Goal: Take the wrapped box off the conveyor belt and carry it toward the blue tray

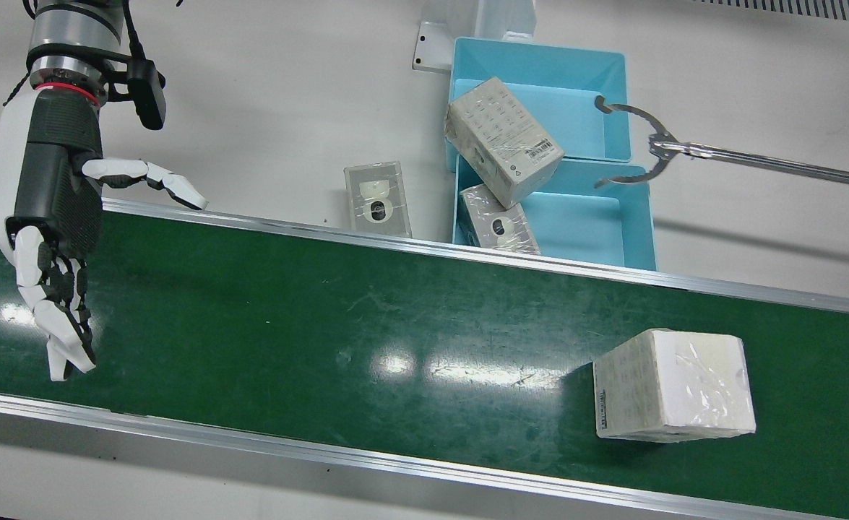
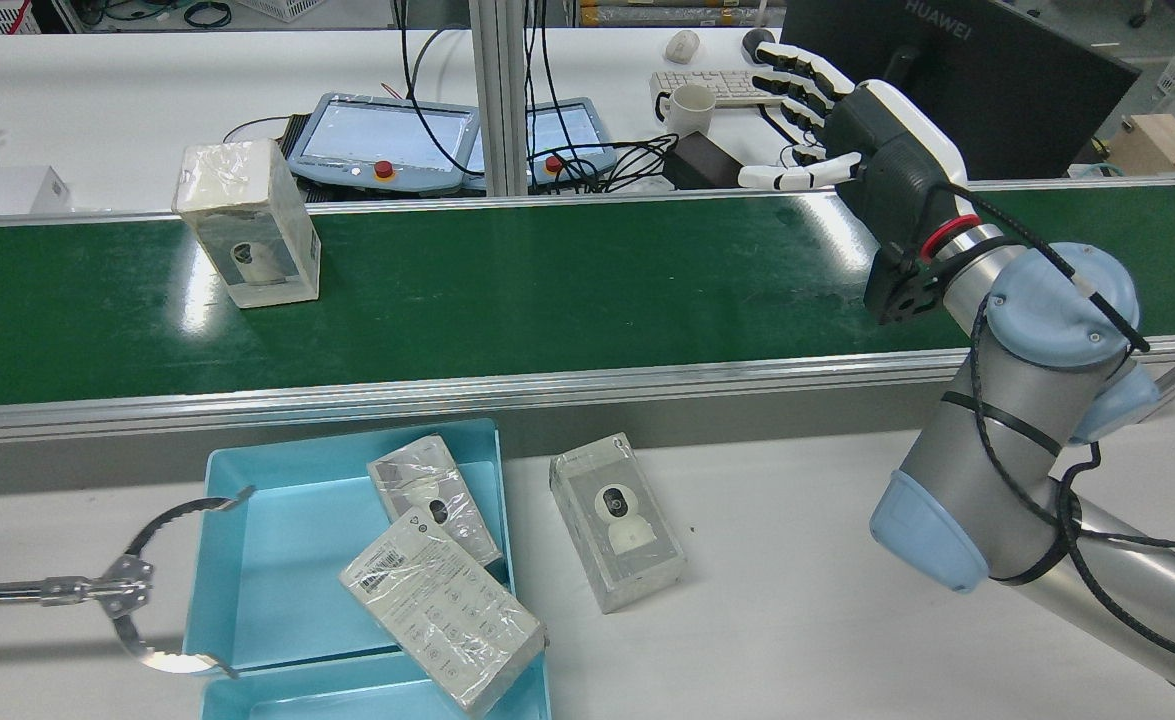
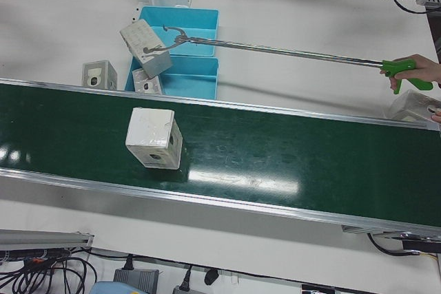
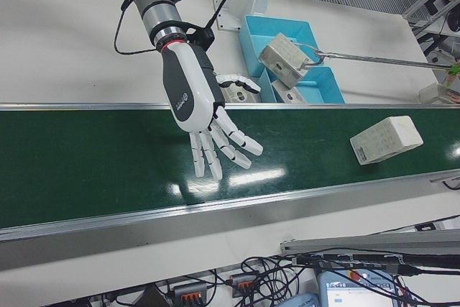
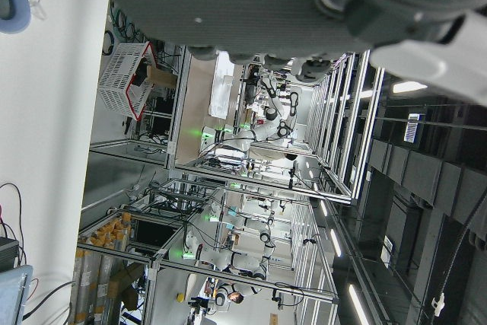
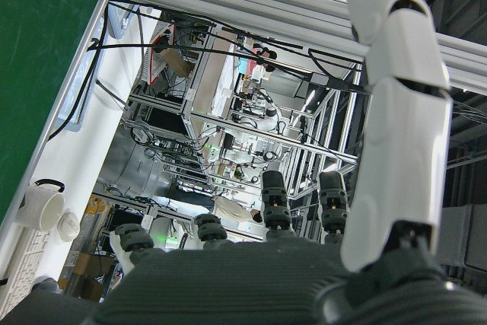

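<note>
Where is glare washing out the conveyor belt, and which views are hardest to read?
Front view: bright ceiling-light reflections streak the green conveyor belt left of the wrapped box, whose plastic film also shines. Rear view: glare patches near the box and under the right hand. Both hand views: sideways, cluttered background, hand parts close up and softly blurred.

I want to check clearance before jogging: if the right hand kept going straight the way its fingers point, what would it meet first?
Probably nothing on the belt: the open right hand points across the conveyor belt toward its far rail, away from the wrapped box. Its height above the belt is unclear.
</note>
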`<state>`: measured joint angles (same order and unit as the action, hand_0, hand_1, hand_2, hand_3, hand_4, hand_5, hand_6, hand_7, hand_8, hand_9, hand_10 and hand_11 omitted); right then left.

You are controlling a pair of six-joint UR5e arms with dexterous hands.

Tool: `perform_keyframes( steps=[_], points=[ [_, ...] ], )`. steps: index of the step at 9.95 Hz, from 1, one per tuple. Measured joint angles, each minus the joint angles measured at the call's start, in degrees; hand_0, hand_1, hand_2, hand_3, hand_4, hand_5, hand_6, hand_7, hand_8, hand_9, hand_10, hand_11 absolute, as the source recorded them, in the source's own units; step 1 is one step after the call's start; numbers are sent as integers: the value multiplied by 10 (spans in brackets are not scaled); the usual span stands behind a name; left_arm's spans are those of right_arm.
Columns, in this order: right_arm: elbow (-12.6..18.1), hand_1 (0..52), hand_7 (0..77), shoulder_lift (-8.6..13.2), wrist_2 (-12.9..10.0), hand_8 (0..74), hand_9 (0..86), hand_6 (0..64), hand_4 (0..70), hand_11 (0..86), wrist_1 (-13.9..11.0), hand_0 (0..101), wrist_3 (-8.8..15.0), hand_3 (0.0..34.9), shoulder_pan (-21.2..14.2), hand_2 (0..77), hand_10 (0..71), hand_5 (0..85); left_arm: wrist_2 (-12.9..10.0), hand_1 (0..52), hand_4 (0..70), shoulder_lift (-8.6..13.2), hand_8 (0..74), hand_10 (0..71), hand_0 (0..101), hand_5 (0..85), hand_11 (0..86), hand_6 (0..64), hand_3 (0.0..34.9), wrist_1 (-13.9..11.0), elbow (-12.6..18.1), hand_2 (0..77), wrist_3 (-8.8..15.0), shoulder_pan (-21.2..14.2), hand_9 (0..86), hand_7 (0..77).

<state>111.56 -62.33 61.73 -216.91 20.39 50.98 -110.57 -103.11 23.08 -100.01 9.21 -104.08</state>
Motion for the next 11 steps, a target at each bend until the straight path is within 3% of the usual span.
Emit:
perform_keyframes(
  steps=[11],
  points=[
    [-7,147,180,1,0,11,71,0,54,44,1,452,0,299,-6,240,22,191,0,0,5,0,0,5,0,5,0,0,0,0,0,5,0,0,5,5]
  ],
)
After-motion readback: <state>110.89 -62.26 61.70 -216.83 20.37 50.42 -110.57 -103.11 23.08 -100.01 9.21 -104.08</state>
